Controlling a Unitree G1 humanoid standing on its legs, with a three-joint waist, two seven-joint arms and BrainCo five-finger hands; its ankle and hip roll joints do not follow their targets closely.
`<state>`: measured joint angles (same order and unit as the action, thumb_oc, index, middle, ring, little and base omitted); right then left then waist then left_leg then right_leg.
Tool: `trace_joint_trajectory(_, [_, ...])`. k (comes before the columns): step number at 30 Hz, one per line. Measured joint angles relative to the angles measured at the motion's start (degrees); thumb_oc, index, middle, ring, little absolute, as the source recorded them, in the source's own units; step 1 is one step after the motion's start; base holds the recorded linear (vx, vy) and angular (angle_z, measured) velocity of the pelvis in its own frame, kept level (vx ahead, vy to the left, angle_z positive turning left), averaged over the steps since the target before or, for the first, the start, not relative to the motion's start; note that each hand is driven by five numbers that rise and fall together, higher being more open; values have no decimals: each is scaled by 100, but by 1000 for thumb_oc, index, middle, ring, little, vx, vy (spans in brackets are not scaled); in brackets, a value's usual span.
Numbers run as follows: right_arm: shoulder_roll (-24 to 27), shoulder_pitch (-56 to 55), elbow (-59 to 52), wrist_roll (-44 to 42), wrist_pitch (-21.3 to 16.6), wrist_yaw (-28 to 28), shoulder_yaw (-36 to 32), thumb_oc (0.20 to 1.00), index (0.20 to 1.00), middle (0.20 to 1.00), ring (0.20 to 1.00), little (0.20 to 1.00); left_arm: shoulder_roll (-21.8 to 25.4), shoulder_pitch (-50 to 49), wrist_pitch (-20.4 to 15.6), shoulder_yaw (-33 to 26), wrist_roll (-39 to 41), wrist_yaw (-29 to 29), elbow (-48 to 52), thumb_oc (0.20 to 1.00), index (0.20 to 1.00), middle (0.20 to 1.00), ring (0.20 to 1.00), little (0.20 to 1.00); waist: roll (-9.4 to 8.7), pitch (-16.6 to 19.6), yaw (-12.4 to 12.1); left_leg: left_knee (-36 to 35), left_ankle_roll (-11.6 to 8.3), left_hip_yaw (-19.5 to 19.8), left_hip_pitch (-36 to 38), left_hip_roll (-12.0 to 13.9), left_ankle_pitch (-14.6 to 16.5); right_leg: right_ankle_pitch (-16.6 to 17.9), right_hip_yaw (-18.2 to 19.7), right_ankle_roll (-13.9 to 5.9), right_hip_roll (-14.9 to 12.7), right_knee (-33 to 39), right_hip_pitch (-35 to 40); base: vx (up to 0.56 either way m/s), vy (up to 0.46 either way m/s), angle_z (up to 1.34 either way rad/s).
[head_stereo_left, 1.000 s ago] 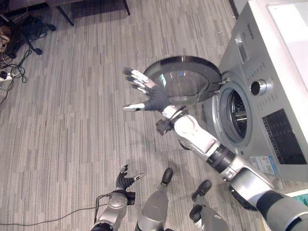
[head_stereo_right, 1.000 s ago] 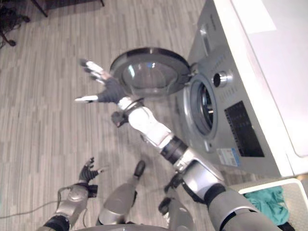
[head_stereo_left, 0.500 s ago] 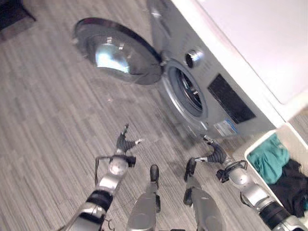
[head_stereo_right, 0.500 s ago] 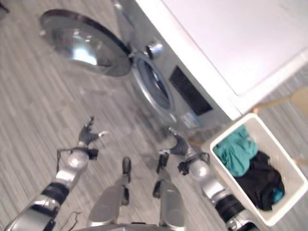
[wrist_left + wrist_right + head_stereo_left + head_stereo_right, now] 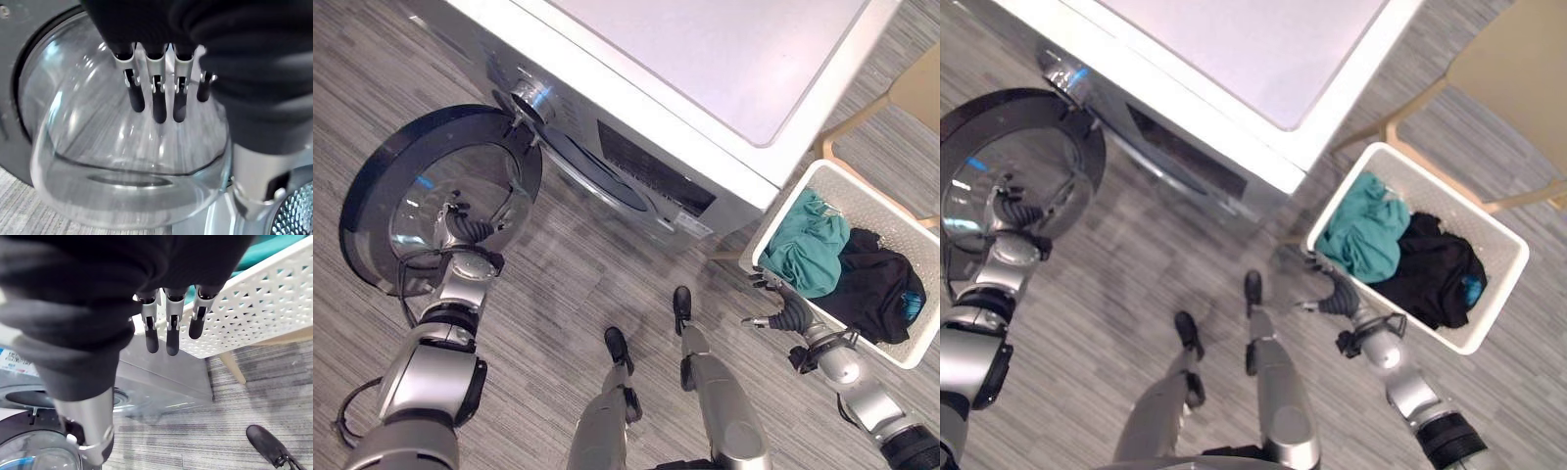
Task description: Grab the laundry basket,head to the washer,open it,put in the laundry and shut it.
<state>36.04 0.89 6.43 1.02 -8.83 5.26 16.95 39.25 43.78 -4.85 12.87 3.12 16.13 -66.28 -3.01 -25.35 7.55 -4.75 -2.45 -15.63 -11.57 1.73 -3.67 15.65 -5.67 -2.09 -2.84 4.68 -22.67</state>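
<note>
Two hands, both empty; the right hand (image 5: pixel 790 315) hangs with fingers straight and relaxed, just beside the near wall of the laundry basket (image 5: pixel 893 223), fingertips (image 5: pixel 168 340) close to its white lattice but, as far as the wrist view shows, not touching it; the left hand (image 5: pixel 468 231) hangs likewise slack, its fingers loose in front of the glass bowl of the washer door (image 5: pixel 372 196), holding nothing.

Relative to the basket: the teal cloth (image 5: pixel 811 245) lies in the half nearer the washer (image 5: pixel 705 69), the black cloth (image 5: pixel 878 286) in the half farther from it, with a small blue patch showing at its outer edge; the washer stands just beside the basket, its door swung fully open on the far side from the basket, its drum mouth (image 5: pixel 582 168) facing the floor between; a pale wooden chair (image 5: pixel 891 103) stands behind the basket.

Judged from this, the door step is done and the loading is next; the clothes look soft, light and limp, likely to drape and trail, so a deep pinch into the bunched middle of the teal piece should lift more of it than a hold at an edge; a sleeve could snag on the lattice rim; the basket itself looks like stiff, light plastic that may slide or tip if pulled by one wall.
</note>
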Motion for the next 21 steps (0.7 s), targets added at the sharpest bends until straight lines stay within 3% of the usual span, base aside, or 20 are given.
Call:
trace_joint_trajectory(7, [-71,-188,-129,-387,-78,-48,-339,1000,1000,1000,1000,1000,215,-945,250,-771,-2,-59,-125,1000,1000,1000,1000,1000,-7,-2,-42,7,5,43,-15,-23,-6,-2,-27,-3,-28,1,4,25,28,4])
trace_joint_trajectory(15, [-154,-148,-168,-382,-80,-45,-364,1000,1000,1000,1000,1000,200,-1674,272,-921,-10,-35,153,1000,1000,1000,1000,1000,-46,7,-182,7,26,8,292,-23,37,-4,-23,-4,-4,1,304,28,5,-1])
trace_joint_trajectory(17, [-274,-64,-182,-365,-68,-38,-405,1000,1000,1000,1000,1000,12,-2136,264,-1058,50,11,781,1000,1000,1000,1000,1000,-91,23,-204,10,57,-125,440,-62,75,0,-5,-7,-31,-4,401,113,10,-37])
trace_joint_trajectory(18, [-521,50,-166,-351,-21,-27,-465,1000,1000,1000,1000,1000,-257,-2894,187,-1364,66,95,1840,1000,1000,1000,1000,1000,-135,17,-300,9,62,-398,646,-33,146,76,-57,-108,27,-132,390,171,-24,-94])
trace_joint_trajectory(19, [-619,146,-157,-341,-5,-29,-420,1000,1000,1000,1000,1000,-544,-3286,100,-1415,69,96,2111,1000,1000,1000,1000,1000,-150,17,-423,8,52,-638,876,25,239,72,-213,-115,83,-220,426,178,-57,-150])
trace_joint_trajectory(20, [-667,325,-121,-311,15,-44,-296,1000,1000,1000,1000,1000,-1045,-3632,45,-1354,90,35,2126,1000,1000,1000,1000,1000,-73,27,-555,11,86,-1061,1273,170,327,-791,-1521,43,-93,-258,708,96,-129,-136])
trace_joint_trajectory(21, [-664,359,-135,-254,21,-44,-293,1000,1000,1000,1000,1000,-1291,-3835,49,-1214,109,-21,2086,1000,1000,1000,1000,1000,44,166,-612,12,119,-1165,1306,298,351,-870,-2054,94,-227,-553,695,123,-124,-98])
